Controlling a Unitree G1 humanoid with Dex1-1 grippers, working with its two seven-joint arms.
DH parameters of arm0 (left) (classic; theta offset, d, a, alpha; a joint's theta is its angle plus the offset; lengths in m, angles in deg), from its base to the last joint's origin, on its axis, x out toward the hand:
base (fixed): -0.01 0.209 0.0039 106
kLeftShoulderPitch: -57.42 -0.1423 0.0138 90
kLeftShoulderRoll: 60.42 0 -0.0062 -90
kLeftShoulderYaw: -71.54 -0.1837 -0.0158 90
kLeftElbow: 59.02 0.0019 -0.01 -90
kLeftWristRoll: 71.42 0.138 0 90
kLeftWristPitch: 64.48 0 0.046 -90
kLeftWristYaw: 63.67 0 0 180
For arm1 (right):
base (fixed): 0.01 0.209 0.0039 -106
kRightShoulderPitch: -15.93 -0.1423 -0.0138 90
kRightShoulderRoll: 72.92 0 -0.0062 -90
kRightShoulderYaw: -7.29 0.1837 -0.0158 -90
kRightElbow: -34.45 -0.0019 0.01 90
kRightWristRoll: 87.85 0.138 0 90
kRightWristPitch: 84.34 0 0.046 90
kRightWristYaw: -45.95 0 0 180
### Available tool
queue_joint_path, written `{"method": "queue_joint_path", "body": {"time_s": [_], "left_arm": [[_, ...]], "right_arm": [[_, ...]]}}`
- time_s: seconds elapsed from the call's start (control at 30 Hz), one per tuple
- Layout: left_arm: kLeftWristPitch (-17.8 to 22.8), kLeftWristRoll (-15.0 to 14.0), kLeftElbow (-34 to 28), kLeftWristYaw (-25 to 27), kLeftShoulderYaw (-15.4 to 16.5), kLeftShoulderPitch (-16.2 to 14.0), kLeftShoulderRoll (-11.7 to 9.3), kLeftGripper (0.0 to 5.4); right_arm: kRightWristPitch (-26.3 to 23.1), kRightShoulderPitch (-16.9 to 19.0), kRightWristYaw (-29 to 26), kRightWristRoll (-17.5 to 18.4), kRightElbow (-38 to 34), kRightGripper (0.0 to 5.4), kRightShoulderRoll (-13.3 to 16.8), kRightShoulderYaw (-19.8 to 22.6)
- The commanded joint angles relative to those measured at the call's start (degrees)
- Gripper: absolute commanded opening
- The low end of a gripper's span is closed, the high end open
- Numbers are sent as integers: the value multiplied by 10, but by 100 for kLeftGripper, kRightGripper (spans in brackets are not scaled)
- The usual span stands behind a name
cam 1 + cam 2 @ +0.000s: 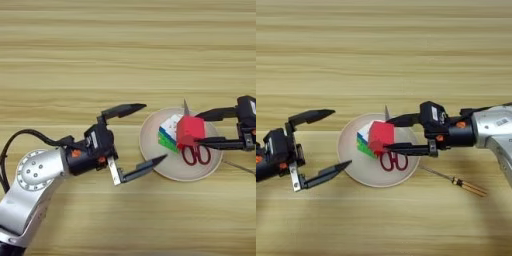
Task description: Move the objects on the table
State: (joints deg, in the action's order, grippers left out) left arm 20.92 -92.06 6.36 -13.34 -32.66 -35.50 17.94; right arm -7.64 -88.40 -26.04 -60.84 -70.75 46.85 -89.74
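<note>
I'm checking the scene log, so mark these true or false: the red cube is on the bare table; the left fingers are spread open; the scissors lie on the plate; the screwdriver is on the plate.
1. The red cube is on the bare table. False: it is over the plate, between the right gripper fingers.
2. The left gripper fingers are spread open. True.
3. The scissors lie on the plate. True.
4. The screwdriver is on the plate. False: it lies on the table, right of the plate.

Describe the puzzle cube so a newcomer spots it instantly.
Find the round beige plate at the middle of the wooden table. The puzzle cube sits on it, just left of the red cube held by the right end effector. It alone is multicoloured, with a white face.
</note>
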Motion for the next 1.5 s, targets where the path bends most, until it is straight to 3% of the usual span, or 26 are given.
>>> {"method": "queue_joint_path", "body": {"time_s": [0.03,0.33,1.17,1.5], "left_arm": [[17,8,-7,16,-23,8,-8,540],[23,26,0,24,-61,12,0,540],[18,36,13,14,-69,11,11,540],[16,35,20,18,-68,11,10,438]], "right_arm": [[-14,-23,-6,-3,-18,232,-2,-12],[-45,-25,-22,8,-65,232,9,-19],[-57,2,-35,13,-111,232,24,-7],[-62,-1,-33,20,-115,232,23,-7]]}}
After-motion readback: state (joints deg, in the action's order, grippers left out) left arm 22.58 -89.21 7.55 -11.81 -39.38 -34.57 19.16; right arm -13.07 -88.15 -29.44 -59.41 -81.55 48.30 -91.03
